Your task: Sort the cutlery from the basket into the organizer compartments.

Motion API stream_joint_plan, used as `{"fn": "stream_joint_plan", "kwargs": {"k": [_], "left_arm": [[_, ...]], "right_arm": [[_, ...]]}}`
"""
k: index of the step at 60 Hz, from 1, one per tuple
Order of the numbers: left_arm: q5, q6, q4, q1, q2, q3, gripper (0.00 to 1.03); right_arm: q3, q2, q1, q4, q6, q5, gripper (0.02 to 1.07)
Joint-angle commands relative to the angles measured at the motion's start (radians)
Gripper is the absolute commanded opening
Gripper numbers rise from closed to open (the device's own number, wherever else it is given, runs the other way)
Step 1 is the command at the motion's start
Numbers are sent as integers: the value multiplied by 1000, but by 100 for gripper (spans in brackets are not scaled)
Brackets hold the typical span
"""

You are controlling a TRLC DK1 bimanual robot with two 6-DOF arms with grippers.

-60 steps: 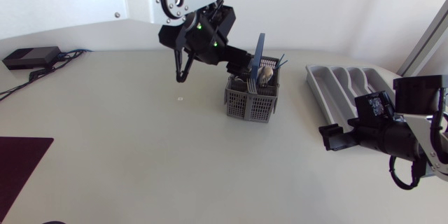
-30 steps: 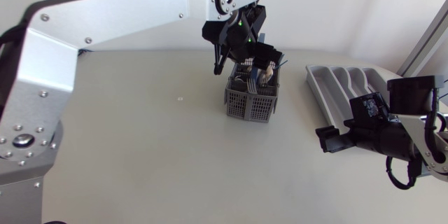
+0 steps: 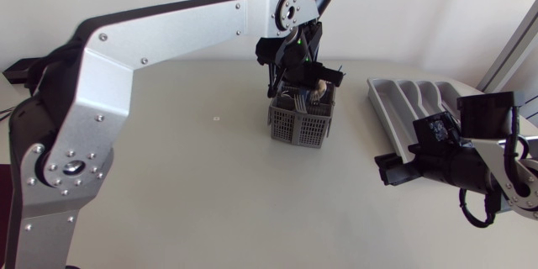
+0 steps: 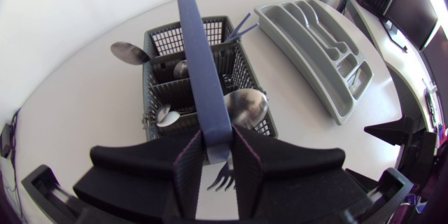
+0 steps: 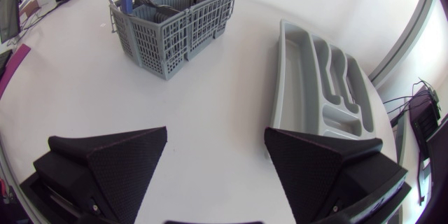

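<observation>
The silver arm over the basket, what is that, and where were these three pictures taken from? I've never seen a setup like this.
It is one of two robot arms at a table. The head view looks down from above. There the left arm reaches over a grey basket, and the right arm sits beside the organizer. The other two views come from a camera on each arm's wrist. The left gripper is shut on the basket's blue handle, and spoons stand in the basket. The right gripper is open and holds nothing.
</observation>
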State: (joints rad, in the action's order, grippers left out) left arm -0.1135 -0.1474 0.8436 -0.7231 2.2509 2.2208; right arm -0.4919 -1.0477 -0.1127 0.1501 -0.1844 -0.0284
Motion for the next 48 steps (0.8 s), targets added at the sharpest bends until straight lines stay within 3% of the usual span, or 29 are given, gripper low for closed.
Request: {"fn": "stream_joint_plan", "kwargs": {"k": [1,11,18,30,42,44,45,46,47,48], "left_arm": [[-12,0,64,-2,13,7,12],[-12,6,26,8,-111,-181,12],[-3,35,-23,8,-261,-405,12],[71,88,-29,22,-530,-705,12],[78,123,-35,30,-741,-949,13],[78,134,-44,34,-764,-972,19],[78,146,-47,48,-783,-986,31],[78,147,-49,48,-784,-987,31],[78,154,-55,53,-801,-995,42],[78,160,-57,54,-807,-997,47]], "right_arm": [[10,-6,-19,-9,-6,15,102],[7,6,-21,-4,-7,25,102],[9,9,-21,-4,-7,27,102],[0,21,-51,12,3,51,102],[4,35,-77,26,13,61,102],[4,34,-81,25,14,61,102],[3,26,-88,22,16,64,102],[0,23,-93,20,19,65,102],[-2,20,-94,19,20,67,102],[-4,18,-97,19,22,68,102]]}}
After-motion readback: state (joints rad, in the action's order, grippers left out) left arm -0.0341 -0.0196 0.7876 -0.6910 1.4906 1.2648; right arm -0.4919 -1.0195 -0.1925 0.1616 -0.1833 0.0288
